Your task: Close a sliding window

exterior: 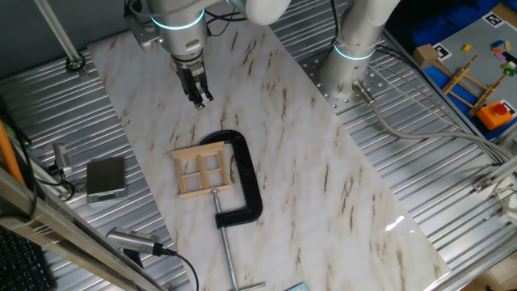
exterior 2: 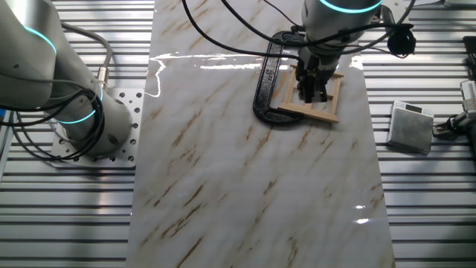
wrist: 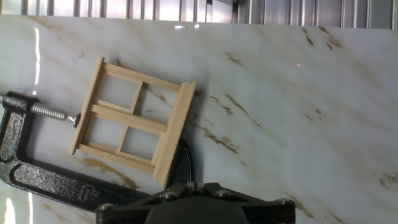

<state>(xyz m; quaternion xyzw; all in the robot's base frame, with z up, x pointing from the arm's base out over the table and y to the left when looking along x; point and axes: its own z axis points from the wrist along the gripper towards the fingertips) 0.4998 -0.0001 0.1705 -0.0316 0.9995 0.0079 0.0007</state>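
Note:
The sliding window is a small pale-wood frame with four panes. It lies flat on the marble board, held in the black C-clamp. My gripper hangs above the board on the far side of the window, apart from it, with its fingers together and nothing between them. In the other fixed view the gripper stands in front of the window and hides part of it. In the hand view the window lies at the left, beside the clamp, and the gripper shows at the bottom edge.
A grey box sits on the ribbed metal table left of the board. A second arm's base stands at the back right. A wooden stick frame with an orange block lies at the far right. Cables run along the front left.

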